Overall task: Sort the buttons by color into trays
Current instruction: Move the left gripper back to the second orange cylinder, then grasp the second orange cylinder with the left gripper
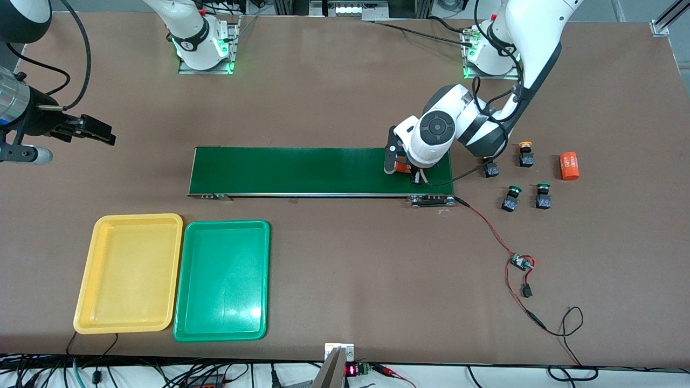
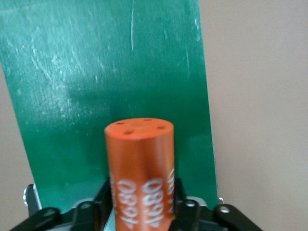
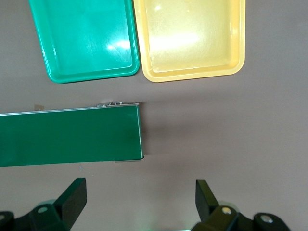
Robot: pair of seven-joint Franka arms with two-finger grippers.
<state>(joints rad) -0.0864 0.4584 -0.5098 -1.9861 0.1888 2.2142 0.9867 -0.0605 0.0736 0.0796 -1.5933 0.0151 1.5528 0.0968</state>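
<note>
- Four buttons sit on the tabletop past the conveyor belt [image 1: 302, 171], toward the left arm's end: a yellow-capped button [image 1: 525, 154], a dark button [image 1: 491, 170] partly hidden by the arm, and two green-capped buttons [image 1: 511, 198] [image 1: 543, 196] nearer the camera.
- Yellow tray [image 1: 129, 272] and green tray [image 1: 222, 280] lie touching, side by side.
- Left pincer [image 1: 405, 168], low over the belt's end, has an orange cylinder [image 2: 140, 169] marked "4680" between its fingers; grip cannot be told.
- Right pincer [image 3: 139, 199] waits, fingers spread.

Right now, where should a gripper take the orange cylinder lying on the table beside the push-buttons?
Take the orange cylinder at mid-length, from straight above. It lies on its side, ends toward and away from the front camera, so fingers closing across the round body should probably hold it.
</note>
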